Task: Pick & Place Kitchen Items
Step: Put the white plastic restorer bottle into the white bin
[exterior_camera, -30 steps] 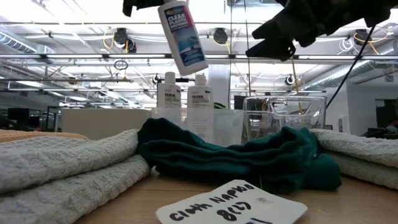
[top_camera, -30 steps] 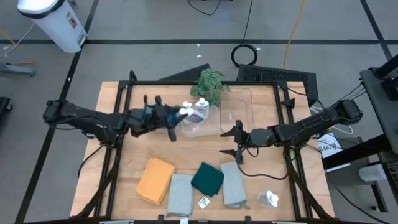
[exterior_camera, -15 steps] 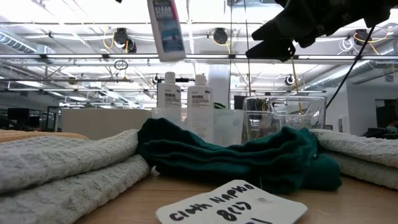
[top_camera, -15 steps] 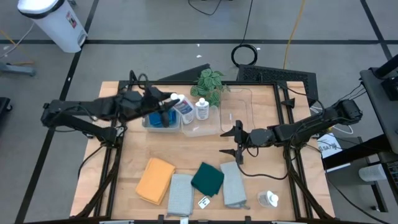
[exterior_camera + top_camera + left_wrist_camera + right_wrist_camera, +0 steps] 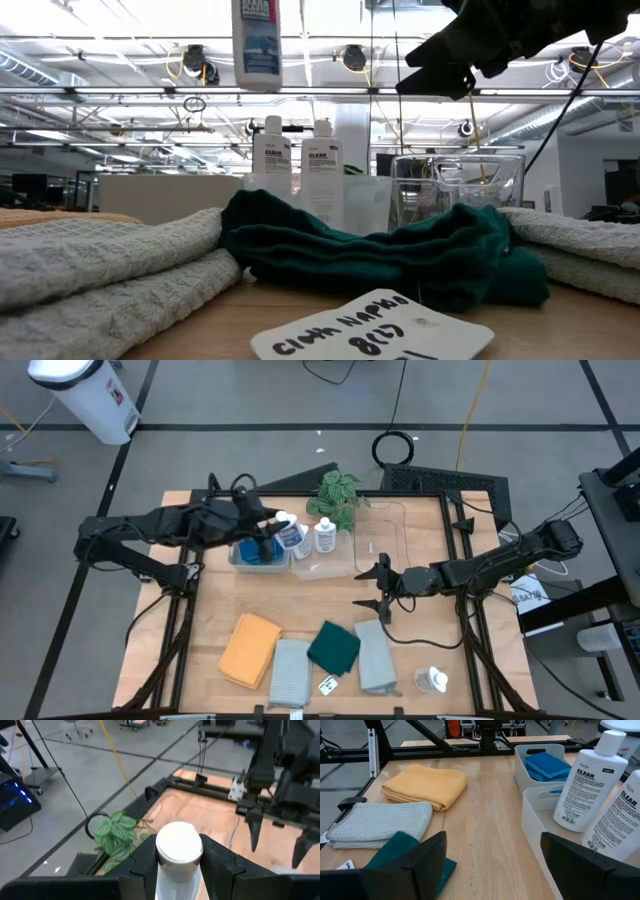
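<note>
While left claw grips bottle, right claw gapes.

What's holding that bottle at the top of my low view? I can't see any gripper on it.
Observer: The left gripper is shut on the bottle, with a finger on each side just under its white cap.
Operator: Where over the table is it?
Observer: From above, it's at the edge of the bin that holds the blue sponges.
Operator: And the right gripper?
Observer: The right gripper is open and empty, over bare wood.
</note>
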